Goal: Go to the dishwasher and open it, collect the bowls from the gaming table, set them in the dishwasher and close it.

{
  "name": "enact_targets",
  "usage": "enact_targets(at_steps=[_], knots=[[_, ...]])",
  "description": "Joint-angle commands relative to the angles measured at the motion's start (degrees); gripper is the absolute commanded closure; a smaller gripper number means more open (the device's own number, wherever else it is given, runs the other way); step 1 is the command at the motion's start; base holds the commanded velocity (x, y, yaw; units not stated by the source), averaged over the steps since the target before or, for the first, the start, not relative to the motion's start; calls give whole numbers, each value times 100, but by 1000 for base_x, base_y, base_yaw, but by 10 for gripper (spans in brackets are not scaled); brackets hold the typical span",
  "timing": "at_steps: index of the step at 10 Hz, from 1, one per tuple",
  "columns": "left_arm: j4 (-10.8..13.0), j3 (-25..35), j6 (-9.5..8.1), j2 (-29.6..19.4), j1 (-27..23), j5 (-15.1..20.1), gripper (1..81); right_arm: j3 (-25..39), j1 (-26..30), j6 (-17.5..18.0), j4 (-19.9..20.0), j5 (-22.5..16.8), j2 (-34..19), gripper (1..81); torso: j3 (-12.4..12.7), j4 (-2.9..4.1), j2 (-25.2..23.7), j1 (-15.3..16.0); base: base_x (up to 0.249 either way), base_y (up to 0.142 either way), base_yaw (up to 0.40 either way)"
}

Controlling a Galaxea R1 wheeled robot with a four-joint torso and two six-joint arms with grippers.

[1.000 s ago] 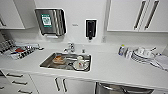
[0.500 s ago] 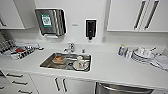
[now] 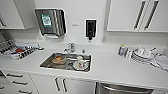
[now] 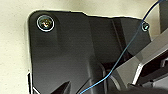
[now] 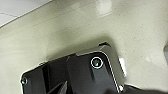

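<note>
No legible text anywhere; green label on towel dispenser point(image 3: 50, 21) too blurred to read, likewise wall soap dispenser point(image 3: 90, 28).

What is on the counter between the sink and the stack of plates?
In the head view, bare white counter runs from the sink toward the plates. Just before the plates stands a small bottle with blue on it.

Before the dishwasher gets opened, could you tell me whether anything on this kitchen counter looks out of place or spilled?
Nothing looks spilled or damaged. Unwashed dishes sit in the sink, and stacked plates stand on the counter to the right. The dishwasher below is closed.
</note>
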Motion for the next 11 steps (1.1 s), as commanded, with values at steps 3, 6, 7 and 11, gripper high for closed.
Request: enact_targets(at_steps=[3,6,7,11], knots=[[-21,-34,24,-81,-170,160,10,-2016,-1207,-1306,-525,1064,1683,10,2,0,0,0,0,0,0],[-21,-34,24,-81,-170,160,10,-2874,-1514,-1288,-597,1695,2393,10,5,0,0,0,0,0,0],[-21,-34,24,-64,-171,169,10,-3324,-1541,-1271,-561,1812,2755,10,5,0,0,0,0,0,0],[-232,-34,-12,-20,-232,468,10,-3854,-1620,-1174,-474,1812,3346,10,9,0,-2,0,0,0,0]])
